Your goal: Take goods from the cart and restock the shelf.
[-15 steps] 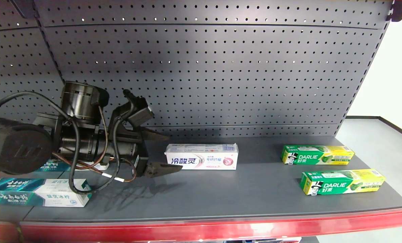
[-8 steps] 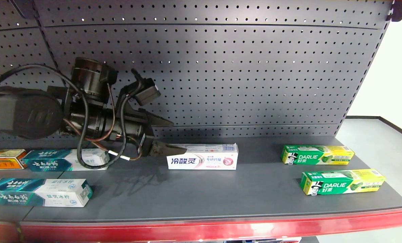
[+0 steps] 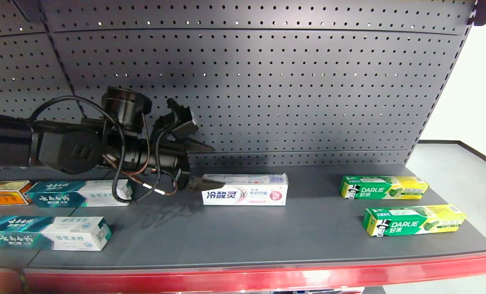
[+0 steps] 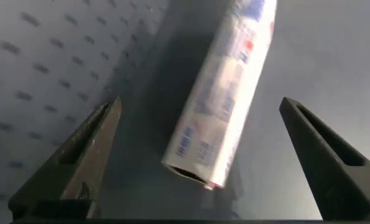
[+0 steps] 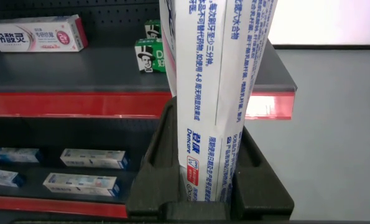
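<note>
The left pincer (image 3: pixel 214 166) is spread wide about the end of the white-and-pink box (image 3: pixel 245 190) lying on the shelf (image 3: pixel 267 237). Best to retreat straight back without nudging it. The right pincer (image 5: pixel 209 143) pinches a white box (image 5: pixel 219 68) upright, below the shelf's front.

Spread-fingered left hand (image 3: pixel 209 167) just beside white toothpaste box (image 3: pixel 245 190) on shelf (image 3: pixel 267 232).

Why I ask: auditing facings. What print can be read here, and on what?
White-and-pink toothpaste carton: large blue characters, legible; brand print not quoted.
Two green-and-yellow cartons: white capitals, legible.
Teal-and-white cartons: white characters, legible.
Orange carton: too small.
White carton in the right tool: small blue lines, legible.
</note>
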You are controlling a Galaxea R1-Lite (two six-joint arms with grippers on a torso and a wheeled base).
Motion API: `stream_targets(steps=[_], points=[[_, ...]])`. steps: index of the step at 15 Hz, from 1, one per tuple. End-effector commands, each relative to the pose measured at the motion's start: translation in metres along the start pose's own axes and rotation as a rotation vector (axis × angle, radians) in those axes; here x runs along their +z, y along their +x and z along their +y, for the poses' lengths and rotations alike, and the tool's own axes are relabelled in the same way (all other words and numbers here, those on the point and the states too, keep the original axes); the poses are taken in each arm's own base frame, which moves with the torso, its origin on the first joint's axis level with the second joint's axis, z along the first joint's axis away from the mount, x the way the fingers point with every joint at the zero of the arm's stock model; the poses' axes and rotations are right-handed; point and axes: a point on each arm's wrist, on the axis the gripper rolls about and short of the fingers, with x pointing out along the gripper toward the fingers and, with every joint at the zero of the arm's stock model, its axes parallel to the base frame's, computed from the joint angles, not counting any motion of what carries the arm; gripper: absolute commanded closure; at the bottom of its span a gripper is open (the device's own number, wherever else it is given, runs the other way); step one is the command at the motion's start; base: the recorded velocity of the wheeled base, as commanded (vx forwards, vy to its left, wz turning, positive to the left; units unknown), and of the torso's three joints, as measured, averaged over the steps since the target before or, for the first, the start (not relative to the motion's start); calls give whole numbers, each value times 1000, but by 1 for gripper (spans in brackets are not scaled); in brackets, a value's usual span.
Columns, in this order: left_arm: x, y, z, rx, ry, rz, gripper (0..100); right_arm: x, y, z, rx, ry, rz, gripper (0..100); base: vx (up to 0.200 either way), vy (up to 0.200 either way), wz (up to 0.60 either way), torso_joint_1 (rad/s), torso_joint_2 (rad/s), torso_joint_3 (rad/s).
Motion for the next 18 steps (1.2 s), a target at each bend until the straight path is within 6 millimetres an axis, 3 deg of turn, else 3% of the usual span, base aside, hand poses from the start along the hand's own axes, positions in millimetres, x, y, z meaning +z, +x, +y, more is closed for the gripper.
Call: stream_targets(steps=[1,8,11,13,18], points=[[-3,0,-12,-26,-9,9,0,0,0,0,-1,0,-1,100,0,0,0,0,0,0],[-13,2,-24,-60,-46,40,0,1,0,0,1,0,-3,100,0,0,0,0,0,0],[8,-17,-33,-78,-54,52,0,3,-1,1,9,-3,-13,100,0,0,0,0,0,0],[24,-17,-33,-106,-49,58,0,2,-1,0,10,-2,-7,100,0,0,0,0,0,0],[25,-7,-33,-168,-7,64,0,6,-3,1,8,-3,-25,100,0,0,0,0,0,0]])
